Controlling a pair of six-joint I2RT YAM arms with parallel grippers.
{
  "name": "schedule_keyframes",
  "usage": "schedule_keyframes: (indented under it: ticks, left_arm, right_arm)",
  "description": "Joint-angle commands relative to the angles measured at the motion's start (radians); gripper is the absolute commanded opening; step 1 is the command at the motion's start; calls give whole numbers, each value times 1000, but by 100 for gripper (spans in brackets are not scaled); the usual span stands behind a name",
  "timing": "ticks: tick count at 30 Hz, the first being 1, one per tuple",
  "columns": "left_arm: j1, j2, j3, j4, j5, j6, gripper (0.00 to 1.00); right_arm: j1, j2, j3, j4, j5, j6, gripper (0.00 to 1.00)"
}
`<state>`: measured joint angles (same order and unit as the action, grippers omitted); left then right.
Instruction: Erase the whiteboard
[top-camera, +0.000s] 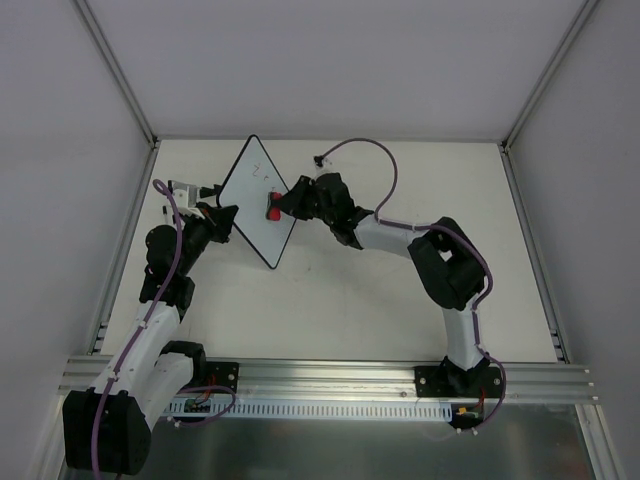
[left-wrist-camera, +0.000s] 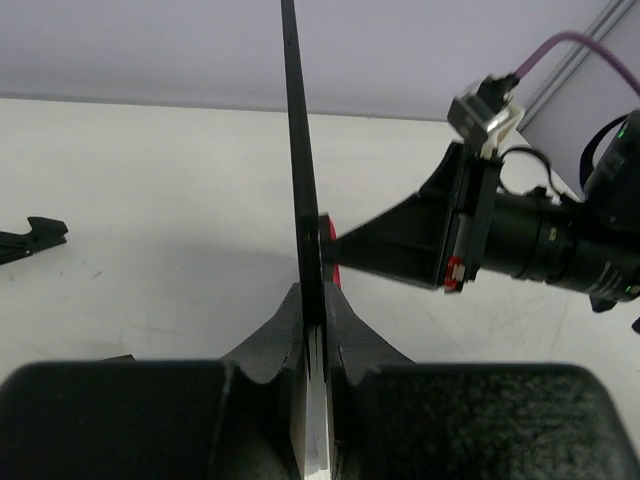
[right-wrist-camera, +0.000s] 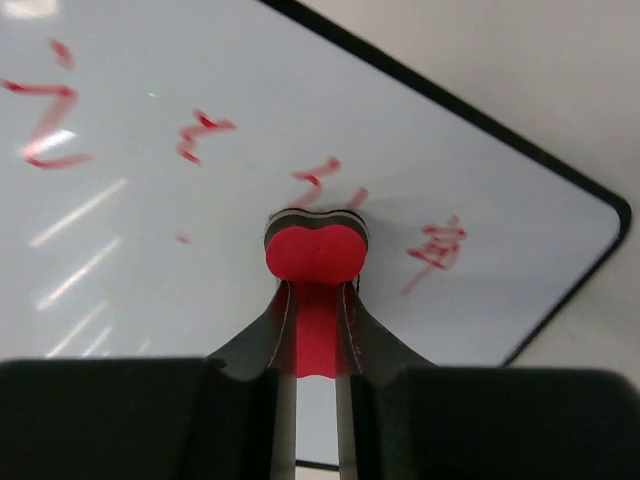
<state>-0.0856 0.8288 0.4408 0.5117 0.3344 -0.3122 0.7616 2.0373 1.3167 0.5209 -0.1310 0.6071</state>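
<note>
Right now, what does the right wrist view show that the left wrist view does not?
Only the right wrist view shows the face of the whiteboard, with red marks on it. Only the left wrist view shows the left tool clamping the board, which is seen edge-on, and a small black piece lying on the table. Both views show the whiteboard and the right tool holding the red eraser against it.

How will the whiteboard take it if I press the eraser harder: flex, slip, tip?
Probably stiff: the whiteboard looks straight edge-on. It is thin, so likely light and tippy. The left gripper pinches only one edge, so it may pivot under the eraser.
</note>
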Motion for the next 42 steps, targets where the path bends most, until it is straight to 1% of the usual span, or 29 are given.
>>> schedule_keyframes:
  ticks: [1, 7, 13, 17, 24, 28, 31, 38, 42]
  left_arm:
    - [-37, 10, -21, -96, 210, -5, 0]
    - [-40, 10, -16, -108, 227, 2, 0]
    - [-40, 7, -16, -116, 219, 13, 0]
    - [-40, 6, -13, -119, 216, 22, 0]
    - [-40, 0, -10, -131, 218, 41, 0]
    - [-40, -2, -11, -134, 221, 48, 0]
    - [-40, 0, -11, -136, 226, 51, 0]
    - [-40, 3, -8, -139, 239, 56, 0]
    - [-42, 4, -5, -141, 245, 58, 0]
  right_arm:
    - [15, -46, 142, 79, 25, -21, 11]
    - [16, -17, 262, 51, 31, -10, 11]
    - [21, -28, 302, 28, 24, -32, 11]
    - [10, -35, 247, 21, 50, -32, 11]
    - [-54, -66, 37, -44, 91, -20, 9]
    - [-88, -60, -11, -65, 84, -30, 8]
    - [-99, -48, -14, -65, 62, -33, 8]
    - [-90, -49, 81, -94, 7, -81, 8]
    - [-68, -66, 192, -133, -13, -125, 8]
